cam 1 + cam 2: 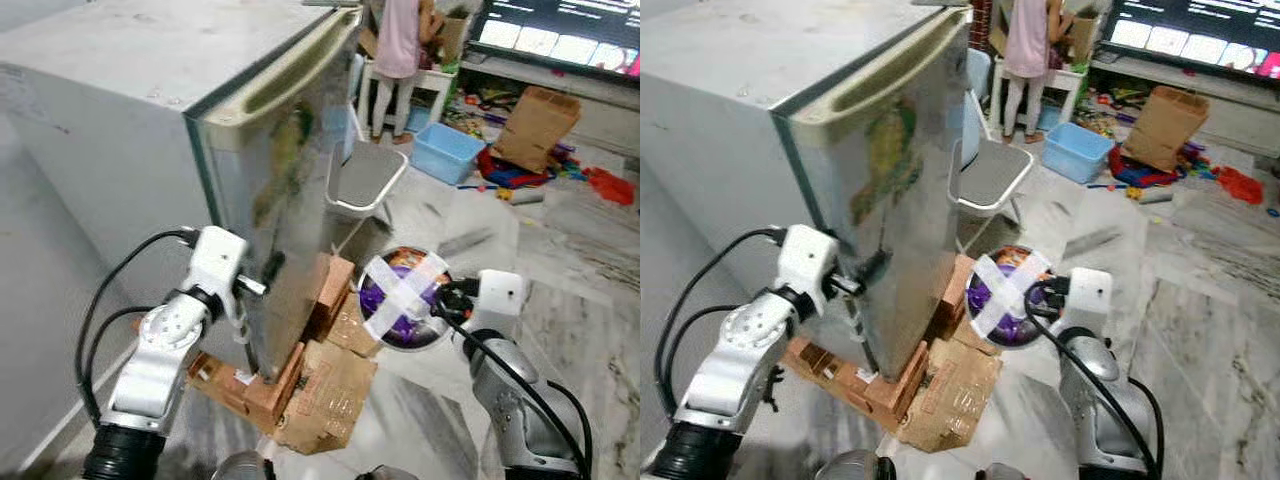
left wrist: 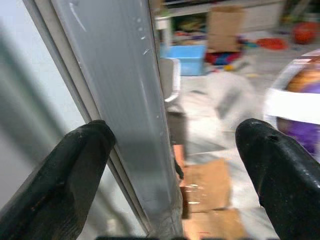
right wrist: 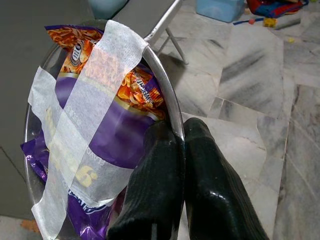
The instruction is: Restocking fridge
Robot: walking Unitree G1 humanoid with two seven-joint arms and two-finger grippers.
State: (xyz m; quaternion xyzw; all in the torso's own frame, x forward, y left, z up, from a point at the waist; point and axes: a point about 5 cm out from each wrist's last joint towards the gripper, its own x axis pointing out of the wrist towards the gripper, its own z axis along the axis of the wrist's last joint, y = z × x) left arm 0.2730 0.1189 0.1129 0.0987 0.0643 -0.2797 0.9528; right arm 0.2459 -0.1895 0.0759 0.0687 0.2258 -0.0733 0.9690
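A small grey fridge [image 1: 120, 130] stands on bricks with its steel door [image 1: 295, 200] shut or nearly shut. My left gripper [image 1: 258, 283] is at the door's free edge, low down. In the left wrist view it [image 2: 172, 132] is open, one black finger [image 2: 75, 165] on each side of the door edge [image 2: 135, 110]. My right gripper [image 3: 172, 132] is shut on the rim of a steel bowl [image 1: 405, 297]. The bowl holds a purple and orange snack packet [image 3: 115, 130] under a cross of white tape, and hangs just right of the door.
Bricks and flattened cardboard [image 1: 325, 385] lie under and before the fridge. A white chair [image 1: 365, 180] stands close behind the door. Farther back are a blue bin [image 1: 447, 150], a brown paper bag [image 1: 538, 125], scattered toys, a TV and a person in pink [image 1: 400, 40].
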